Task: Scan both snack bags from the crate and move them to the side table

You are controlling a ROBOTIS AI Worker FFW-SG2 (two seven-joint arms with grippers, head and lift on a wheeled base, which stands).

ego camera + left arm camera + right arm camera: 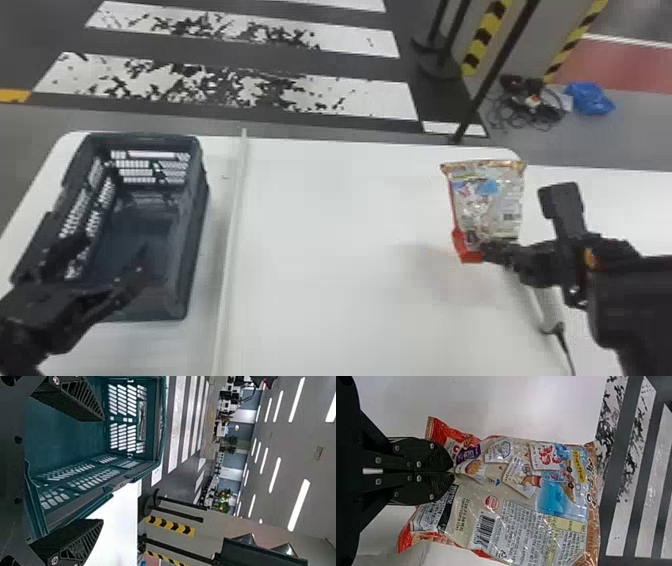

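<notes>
Snack bag (487,202) out of the crate, at the far right end of the white table (325,225), held up and tilted, its shadow on the surface to one side. Its printed back, with the barcode (484,529), is turned up to the head and right wrist views; the red-edged end is nearest the arm.

Right gripper (454,472): jaws together, clamped on the bag film at the middle of that end, bag spreading wide past both fingers. Just beside the right arm, at the table's edge, a white handle (550,310) with a dark cable (567,347); probably the scanner.

Step in hand, my reading: carrying one bag between scan and drop-off. Cannot tell whether it has been read yet. If not, the barcode wants bringing square to the scanner; if so, the bag goes on rightward to the side table (635,210) and is let go low. Grip looks narrow for so wide a bag; it could swing or crease over the code.

Farther out, a pale strip (232,225) runs between the bag's part of the table and the dark green crate (199,215). Left gripper (103,470) over the crate, jaws well apart, nothing between them
</notes>
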